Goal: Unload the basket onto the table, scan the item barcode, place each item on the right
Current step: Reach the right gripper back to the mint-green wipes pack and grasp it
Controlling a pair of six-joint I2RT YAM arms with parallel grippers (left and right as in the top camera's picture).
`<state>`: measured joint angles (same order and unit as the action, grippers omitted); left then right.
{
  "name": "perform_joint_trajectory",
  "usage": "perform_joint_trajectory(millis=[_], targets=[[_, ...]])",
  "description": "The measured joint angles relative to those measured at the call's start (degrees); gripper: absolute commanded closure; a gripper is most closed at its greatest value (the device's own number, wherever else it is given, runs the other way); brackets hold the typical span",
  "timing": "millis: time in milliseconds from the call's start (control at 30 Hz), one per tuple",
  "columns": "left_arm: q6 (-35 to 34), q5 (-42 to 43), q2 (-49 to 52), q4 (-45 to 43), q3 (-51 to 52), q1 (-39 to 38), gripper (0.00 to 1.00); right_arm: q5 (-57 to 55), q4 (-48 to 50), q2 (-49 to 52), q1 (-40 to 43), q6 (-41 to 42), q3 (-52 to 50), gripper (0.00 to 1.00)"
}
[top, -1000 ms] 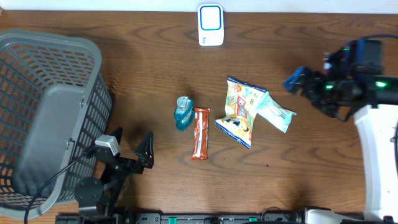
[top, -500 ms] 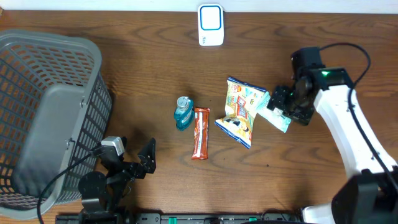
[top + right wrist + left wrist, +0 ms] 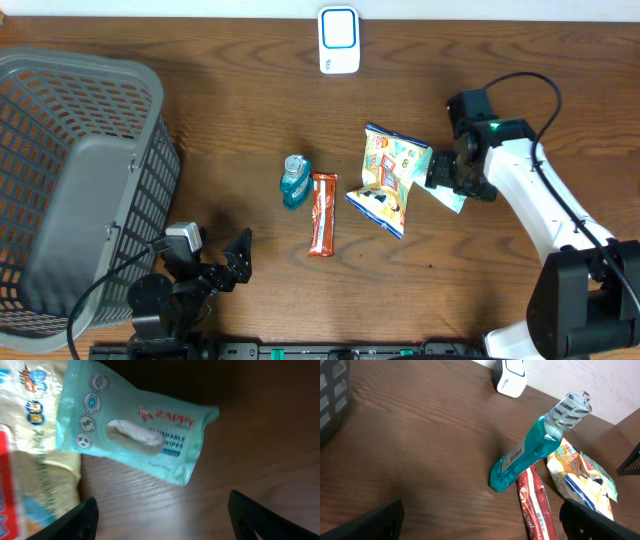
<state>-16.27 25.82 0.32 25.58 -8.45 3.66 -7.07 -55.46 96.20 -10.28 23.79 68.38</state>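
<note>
Several items lie mid-table: a blue mouthwash bottle (image 3: 295,182) (image 3: 527,460) with a barcode label, a red snack bar (image 3: 322,214) (image 3: 536,506), a chips bag (image 3: 389,178) (image 3: 583,479) (image 3: 27,445) and a teal wipes pack (image 3: 453,202) (image 3: 132,435). The white-and-blue scanner (image 3: 339,40) (image 3: 510,377) stands at the far edge. My right gripper (image 3: 450,178) (image 3: 165,520) hovers open just over the wipes pack, with only bare wood between its fingers (image 3: 75,521). My left gripper (image 3: 215,262) (image 3: 482,522) is open and empty at the near left, short of the bottle.
A large grey basket (image 3: 70,190) (image 3: 332,390) fills the left side of the table. The right arm's white body (image 3: 545,205) stretches from the near right corner toward the items. A white wall runs behind the scanner.
The right arm has swung in from the right edge to hover over the wipes pack, its jaws slightly narrower. The left gripper has barely shifted.
</note>
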Motion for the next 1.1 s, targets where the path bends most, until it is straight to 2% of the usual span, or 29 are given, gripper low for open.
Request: perform_joint_trajectory(millis=[333,567,733,933,967,1067,1100], targets=[[0.0,0.0,0.0,0.1,0.0,0.0,0.01,-7.6,19.0,0.0,-6.1,-14.5,-11.2,0.18],[0.0,0.0,0.0,0.1,0.0,0.0,0.01,-12.7,26.6,0.2,-7.6,-18.8,-16.1,0.17],[0.0,0.0,0.0,0.1,0.0,0.0,0.01,-14.7,28.9,2.7,-7.6,-20.7,-16.5,0.22],[0.0,0.0,0.0,0.1,0.0,0.0,0.01,-17.3,31.0,7.3,-7.6,-22.3,-14.0,0.47],[0.0,0.0,0.0,0.1,0.0,0.0,0.01,-17.7,31.2,8.1,-7.6,-22.5,-13.4,0.54],[0.0,0.0,0.0,0.1,0.0,0.0,0.00,-17.8,31.4,10.2,-7.5,-23.3,-12.0,0.90],[0.0,0.0,0.0,0.1,0.0,0.0,0.01,-18.2,31.2,10.8,-7.3,-23.6,-11.6,0.98]])
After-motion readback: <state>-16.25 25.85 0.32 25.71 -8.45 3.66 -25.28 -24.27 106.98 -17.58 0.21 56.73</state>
